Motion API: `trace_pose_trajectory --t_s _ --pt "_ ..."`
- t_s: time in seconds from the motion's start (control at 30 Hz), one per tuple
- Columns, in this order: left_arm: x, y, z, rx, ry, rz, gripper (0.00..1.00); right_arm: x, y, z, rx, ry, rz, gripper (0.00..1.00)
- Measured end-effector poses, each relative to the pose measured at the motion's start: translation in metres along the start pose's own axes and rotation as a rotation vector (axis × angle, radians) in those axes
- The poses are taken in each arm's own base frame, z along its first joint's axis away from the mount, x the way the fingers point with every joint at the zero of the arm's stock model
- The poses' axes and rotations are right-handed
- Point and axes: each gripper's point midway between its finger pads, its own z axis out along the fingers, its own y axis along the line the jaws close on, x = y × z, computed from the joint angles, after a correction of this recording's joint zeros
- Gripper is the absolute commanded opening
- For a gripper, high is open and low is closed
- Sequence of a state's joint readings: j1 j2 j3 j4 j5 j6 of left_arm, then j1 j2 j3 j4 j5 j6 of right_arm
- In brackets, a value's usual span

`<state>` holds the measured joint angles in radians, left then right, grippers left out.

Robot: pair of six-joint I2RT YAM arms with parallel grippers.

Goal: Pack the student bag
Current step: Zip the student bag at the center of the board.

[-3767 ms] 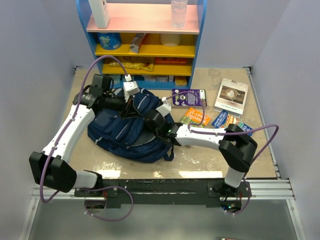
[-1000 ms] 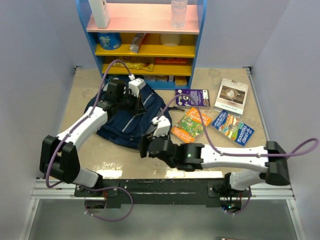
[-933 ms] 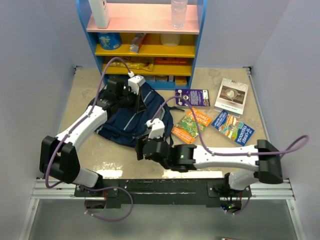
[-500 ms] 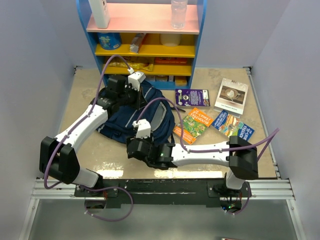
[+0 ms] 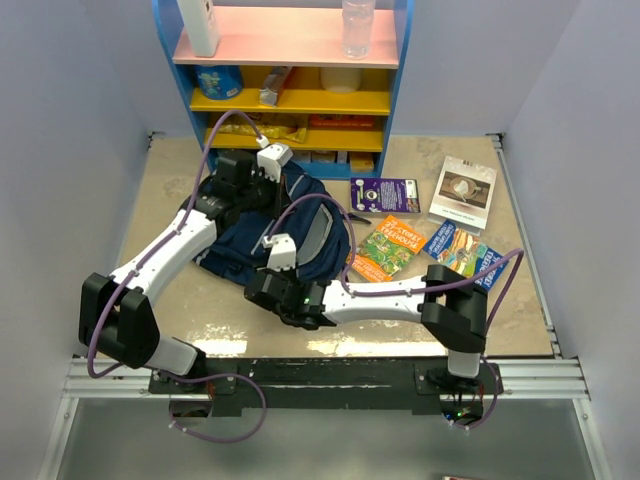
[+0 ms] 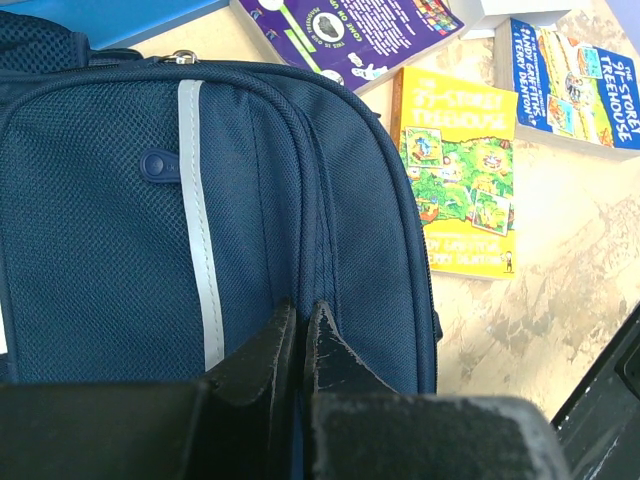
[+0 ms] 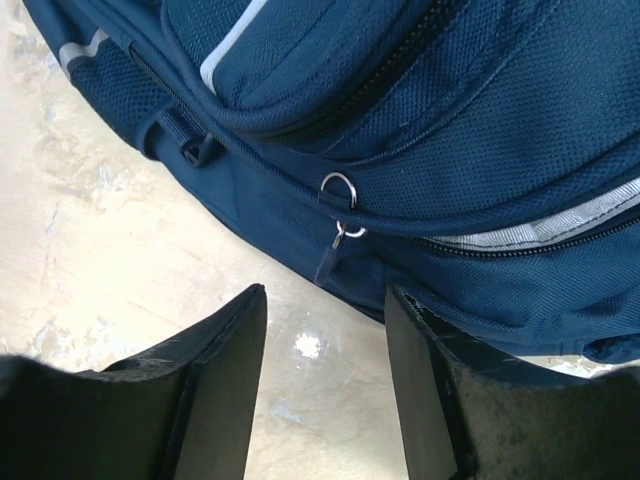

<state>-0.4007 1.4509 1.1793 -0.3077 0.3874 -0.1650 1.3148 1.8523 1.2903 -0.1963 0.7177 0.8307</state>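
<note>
Nearest me, my right hand (image 7: pixel 325 300) hovers low over the table (image 5: pixel 420 160) at the bag's near side. Its fingers are apart, with a zip pull (image 7: pixel 333 255) hanging between them, untouched. The bag (image 5: pixel 240 235) sits left of the table's middle. At its far side my left hand (image 6: pixel 297 310) is pressed together, and as far as I can tell it pinches a fold of the fabric.

I see two risks. The pull is small and loose, so the right hand could close on cloth or slip off. If the far pinch is thin, tugging the zip could drag the fabric free and let the bag slump.

My count is one bag, two hands and four books, the books lying toward the table's right and far-right. They are the yellow book (image 5: pixel 390 245), blue book (image 5: pixel 465 255), purple book (image 5: pixel 380 193) and white book (image 5: pixel 463 188). One shelf (image 5: pixel 290 100) stands at the far edge.
</note>
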Motion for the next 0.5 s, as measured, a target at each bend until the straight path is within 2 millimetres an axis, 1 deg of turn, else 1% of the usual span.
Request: trace_pose_trajectory --t_s 0.1,0.2,0.37,0.5 --pt "0.000 0.000 0.000 -0.002 0.000 0.000 0.00 -0.001 0.001 0.004 0.008 -0.006 0.015 0.49" --pt "0.000 0.001 0.000 -0.006 -0.001 0.001 0.00 -0.003 0.001 0.009 0.029 -0.017 0.027 0.40" --pt "-0.001 0.001 0.000 -0.006 -0.003 0.002 0.00 -0.002 0.003 0.021 0.063 -0.036 0.039 0.33" --pt "-0.001 0.000 0.001 -0.005 -0.003 0.003 0.00 -0.005 0.000 0.025 0.096 -0.057 0.041 0.25"
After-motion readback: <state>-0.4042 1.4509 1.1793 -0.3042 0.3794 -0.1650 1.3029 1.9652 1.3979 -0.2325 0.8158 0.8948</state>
